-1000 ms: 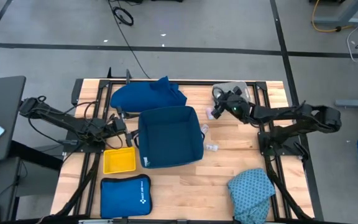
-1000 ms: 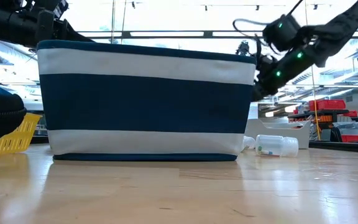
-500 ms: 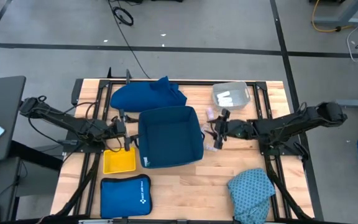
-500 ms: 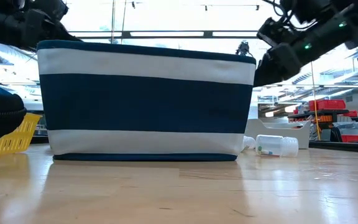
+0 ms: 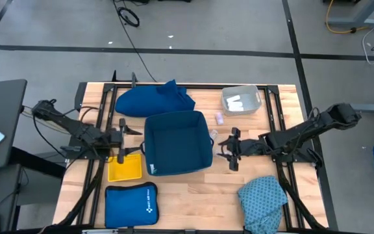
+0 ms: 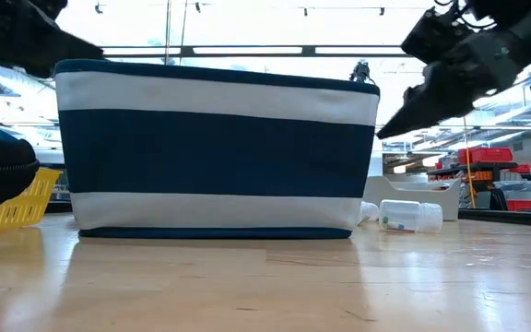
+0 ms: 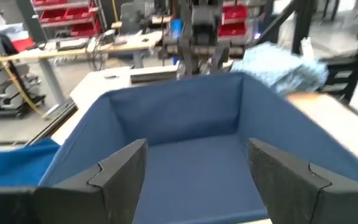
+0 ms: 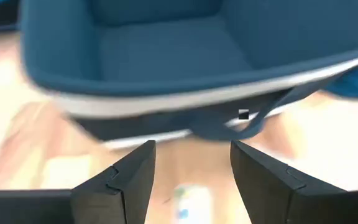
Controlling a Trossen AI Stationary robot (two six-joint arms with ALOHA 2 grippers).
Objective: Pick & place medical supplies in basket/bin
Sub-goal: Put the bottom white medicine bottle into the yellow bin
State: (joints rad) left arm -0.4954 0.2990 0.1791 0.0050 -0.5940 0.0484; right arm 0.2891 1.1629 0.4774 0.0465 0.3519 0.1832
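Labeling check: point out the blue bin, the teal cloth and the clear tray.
blue bin [image 5: 178,143], high view, bare inner floor.
teal cloth [image 5: 263,198], high view, middle of the bundle.
clear tray [image 5: 226,107], high view, bare corner by its rim.

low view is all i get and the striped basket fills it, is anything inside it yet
Observer: No. From above, the navy fabric basket shows only its bare blue floor.
Operator: where is the right hand aiming
Observer: The right hand is open on the basket's right side. In its wrist view a small clear vial lies on the wood just ahead of its fingers.
Operator: and the left one
Observer: The left hand is open too, by the basket's left wall, next to the yellow plastic tray.
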